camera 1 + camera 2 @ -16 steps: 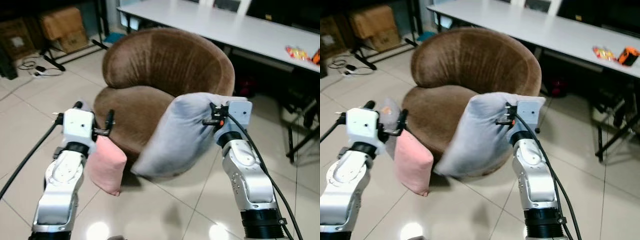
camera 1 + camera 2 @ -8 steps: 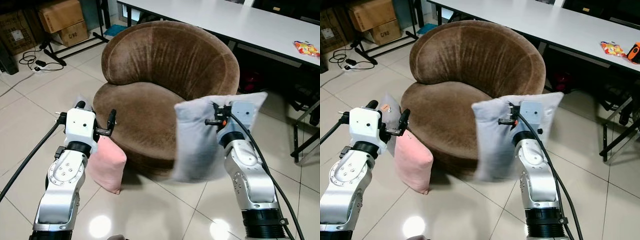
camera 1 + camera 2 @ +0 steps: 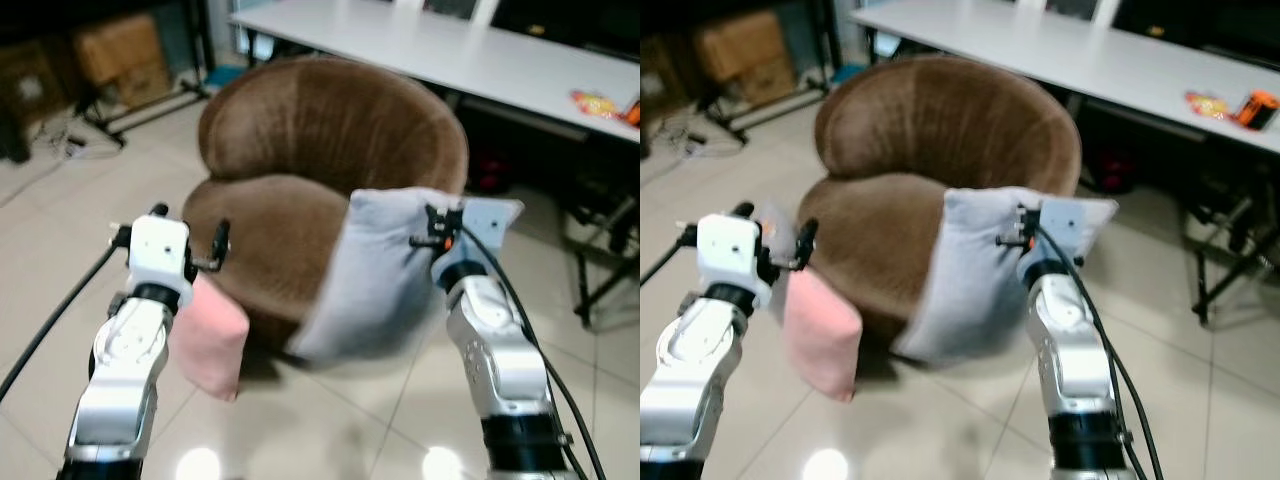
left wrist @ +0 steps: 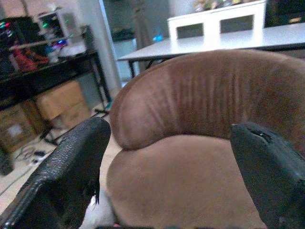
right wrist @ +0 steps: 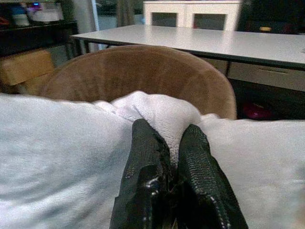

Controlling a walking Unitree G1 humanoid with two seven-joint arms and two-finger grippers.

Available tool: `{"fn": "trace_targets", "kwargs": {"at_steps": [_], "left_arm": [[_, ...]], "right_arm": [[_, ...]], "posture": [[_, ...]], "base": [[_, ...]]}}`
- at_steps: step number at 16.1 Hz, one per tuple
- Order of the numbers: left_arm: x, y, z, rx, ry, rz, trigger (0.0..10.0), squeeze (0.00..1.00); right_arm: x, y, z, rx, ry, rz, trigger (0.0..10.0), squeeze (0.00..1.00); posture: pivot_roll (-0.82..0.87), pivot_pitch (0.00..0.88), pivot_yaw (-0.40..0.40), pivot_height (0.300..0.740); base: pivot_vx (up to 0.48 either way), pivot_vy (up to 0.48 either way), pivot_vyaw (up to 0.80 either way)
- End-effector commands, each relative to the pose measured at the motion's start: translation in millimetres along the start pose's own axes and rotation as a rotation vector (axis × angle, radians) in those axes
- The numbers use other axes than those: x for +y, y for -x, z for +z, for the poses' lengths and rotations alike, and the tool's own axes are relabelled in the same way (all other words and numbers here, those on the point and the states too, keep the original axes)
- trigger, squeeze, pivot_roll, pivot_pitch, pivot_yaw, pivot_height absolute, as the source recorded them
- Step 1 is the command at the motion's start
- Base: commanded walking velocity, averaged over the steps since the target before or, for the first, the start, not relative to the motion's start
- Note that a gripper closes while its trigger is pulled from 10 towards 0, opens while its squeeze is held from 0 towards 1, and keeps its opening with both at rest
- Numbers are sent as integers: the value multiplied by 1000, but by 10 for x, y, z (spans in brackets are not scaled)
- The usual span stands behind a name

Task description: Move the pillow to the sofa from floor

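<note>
My right gripper (image 5: 167, 157) is shut on the top edge of a grey pillow (image 3: 370, 270), which hangs in the air in front of the round brown sofa (image 3: 330, 130), its lower corner swung toward the seat. The pinched fabric bulges above the black fingers (image 5: 145, 162). My left gripper (image 3: 187, 262) is open, held up near the sofa's front left side, with nothing between its fingers (image 4: 66, 171); the sofa seat (image 4: 190, 181) shows between them. A pink pillow (image 3: 207, 335) stands on the floor against the sofa base, below the left gripper.
A long white table (image 3: 450, 50) stands behind the sofa with snack packets (image 3: 600, 103) on its right end. Cardboard boxes (image 3: 115, 50) and cables (image 3: 70, 145) lie at the back left. A black chair frame (image 3: 605, 250) stands at the right. Tiled floor (image 3: 330, 420) lies in front.
The grey pillow has swung in my right gripper, its lower end now pointing left toward the sofa seat. The camera has shifted and the picture is blurred. The left gripper stays open.
</note>
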State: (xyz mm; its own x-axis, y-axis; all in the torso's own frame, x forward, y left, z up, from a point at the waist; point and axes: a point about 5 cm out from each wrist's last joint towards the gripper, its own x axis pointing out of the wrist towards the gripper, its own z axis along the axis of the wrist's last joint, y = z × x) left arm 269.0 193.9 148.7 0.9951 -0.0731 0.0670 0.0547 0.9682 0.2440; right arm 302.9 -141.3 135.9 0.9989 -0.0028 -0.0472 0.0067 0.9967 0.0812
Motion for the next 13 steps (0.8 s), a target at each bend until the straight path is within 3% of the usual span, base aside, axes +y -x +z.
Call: {"fn": "trace_targets", "kwargs": {"at_steps": [1, 13], "left_arm": [[-37, -13, 22, -12, 4, -24, 10000, 0], [-47, -28, 22, -14, 5, -32, 10000, 0]], "right_arm": [[-19, -25, 128, -52, -3, -5, 10000, 0], [-9, -34, 132, -58, 0, -2, 10000, 0]], "posture": [[-7, 0, -53, 740], [-8, 0, -49, 740]], "base": [[341, 0, 0], [343, 0, 0]]}}
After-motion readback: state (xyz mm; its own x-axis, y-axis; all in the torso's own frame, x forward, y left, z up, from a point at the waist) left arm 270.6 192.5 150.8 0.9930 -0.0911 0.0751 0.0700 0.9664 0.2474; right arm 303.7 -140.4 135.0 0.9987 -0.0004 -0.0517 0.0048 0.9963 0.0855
